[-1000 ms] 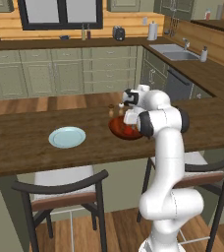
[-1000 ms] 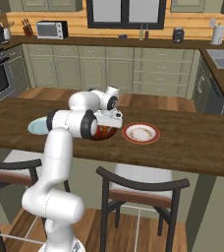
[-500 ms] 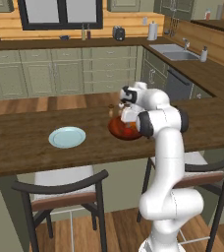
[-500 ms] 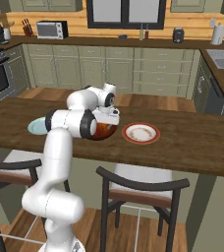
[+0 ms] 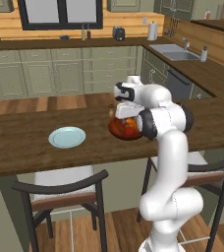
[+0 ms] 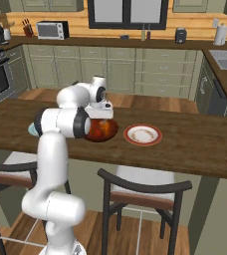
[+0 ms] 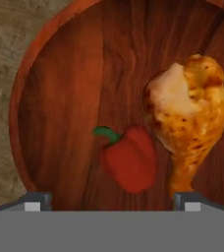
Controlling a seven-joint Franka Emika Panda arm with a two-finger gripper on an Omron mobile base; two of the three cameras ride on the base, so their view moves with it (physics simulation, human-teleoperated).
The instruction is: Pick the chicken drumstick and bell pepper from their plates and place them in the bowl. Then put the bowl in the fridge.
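Note:
The reddish-brown bowl [image 7: 79,74] sits on the wooden counter [image 5: 25,147]. Inside it lie the red bell pepper [image 7: 131,160] with its green stem and, beside it, the orange-brown chicken drumstick [image 7: 190,110]. My gripper [image 7: 111,202] hangs just over the bowl, open, its fingertips [image 7: 35,201] spread to either side of the pepper with nothing between them. The base views show the hand [image 5: 125,98] directly above the bowl [image 5: 126,129], the same bowl [image 6: 101,130] partly behind my arm. One pale blue plate [image 5: 67,137] lies empty to the left. The fridge is out of view.
A second plate [image 6: 142,134] rests right of the bowl. Two dark bar stools [image 5: 65,189] [image 6: 143,191] stand at the counter's near edge. Green cabinets [image 5: 60,74], a sink [image 5: 180,54] and a microwave [image 6: 52,30] line the far walls.
The hand has risen above the bowl and moved to the left. The bowl, its food and the plates have stayed where they were.

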